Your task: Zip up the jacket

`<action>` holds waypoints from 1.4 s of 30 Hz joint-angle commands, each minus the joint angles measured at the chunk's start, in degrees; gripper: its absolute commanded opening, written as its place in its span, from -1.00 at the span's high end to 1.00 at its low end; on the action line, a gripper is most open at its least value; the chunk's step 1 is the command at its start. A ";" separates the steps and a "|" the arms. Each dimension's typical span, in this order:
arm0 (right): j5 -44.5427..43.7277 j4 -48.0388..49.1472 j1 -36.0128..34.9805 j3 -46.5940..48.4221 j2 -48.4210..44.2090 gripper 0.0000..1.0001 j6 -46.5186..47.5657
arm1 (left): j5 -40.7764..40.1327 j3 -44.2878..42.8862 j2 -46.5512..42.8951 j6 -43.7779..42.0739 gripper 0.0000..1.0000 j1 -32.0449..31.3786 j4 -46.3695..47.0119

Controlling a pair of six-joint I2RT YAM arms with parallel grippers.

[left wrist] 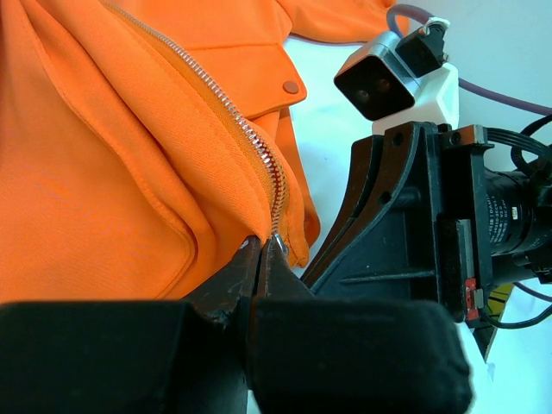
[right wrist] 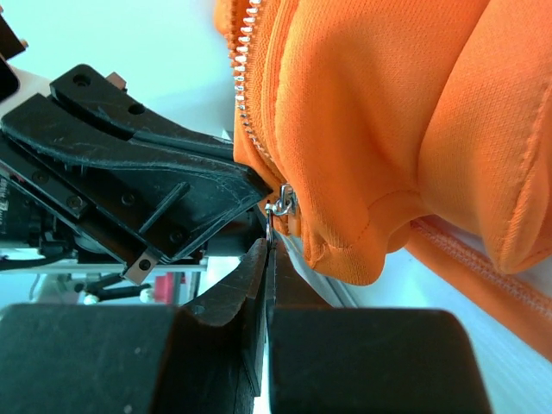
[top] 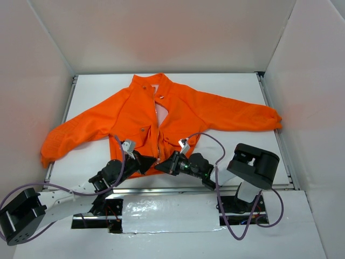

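Note:
The orange jacket (top: pixel 183 108) lies flat on the white table, collar at the far side, with the front partly open and pale lining showing near the collar. Its zipper (left wrist: pixel 235 122) runs down to the near hem. My left gripper (top: pixel 152 162) is shut on the jacket's hem (left wrist: pixel 259 226) at the bottom end of the zipper. My right gripper (top: pixel 163 165) faces it, almost touching. It is shut on the thin metal zipper pull (right wrist: pixel 270 231), which hangs from the slider (right wrist: pixel 283 203) at the bottom of the zipper teeth (right wrist: pixel 245 86).
White walls enclose the table on three sides. A metal rail (top: pixel 269 102) runs along the right edge. Silver foil tape (top: pixel 167 210) covers the near edge between the arm bases. Purple cables (top: pixel 218 156) loop beside the right arm. The jacket's sleeves spread left (top: pixel 64 137) and right (top: pixel 253 116).

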State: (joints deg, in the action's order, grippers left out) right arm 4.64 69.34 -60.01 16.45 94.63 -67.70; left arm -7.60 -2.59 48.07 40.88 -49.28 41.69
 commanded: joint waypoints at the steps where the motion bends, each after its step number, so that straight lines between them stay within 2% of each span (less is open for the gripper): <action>1: -1.74 -4.20 -0.37 2.01 -3.57 1.00 -1.73 | 1.00 1.97 -2.37 -0.19 1.00 -0.38 1.82; 9: -2.71 -22.55 -0.37 5.78 -11.12 1.00 -0.25 | 1.00 1.97 -1.85 -0.63 1.00 -0.38 1.37; 15: -2.45 -32.14 -0.28 8.07 -15.96 1.00 0.29 | 1.79 1.98 0.70 -0.54 1.00 -0.38 3.22; 23: -3.24 -37.17 -0.20 9.65 -20.00 1.00 1.26 | 3.37 1.18 1.41 -1.33 1.00 -0.29 3.57; 28: -0.61 -46.31 0.60 14.40 -20.10 1.00 1.26 | 3.73 1.18 0.79 -1.33 1.00 -0.38 3.31; 34: -0.60 -49.64 0.59 15.28 -21.59 1.00 -6.20 | 4.17 1.10 0.26 -1.77 1.00 -0.38 3.22; 37: -3.23 -60.34 0.51 19.74 -22.29 1.00 -10.95 | 4.26 1.18 0.53 -1.95 1.00 -0.38 3.75; 40: -5.77 -77.63 0.60 26.06 -20.72 1.00 -16.74 | 4.26 1.01 0.79 -2.04 1.00 -0.38 3.92; 42: -4.91 -79.44 0.59 27.67 -20.01 1.00 -18.16 | 4.34 0.92 0.88 -2.21 1.00 -0.38 4.01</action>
State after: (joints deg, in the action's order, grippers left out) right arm 1.83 1.04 -59.61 39.05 74.87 -79.85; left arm -5.43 -2.59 48.88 40.45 -49.28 42.50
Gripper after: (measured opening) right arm 0.010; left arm 0.082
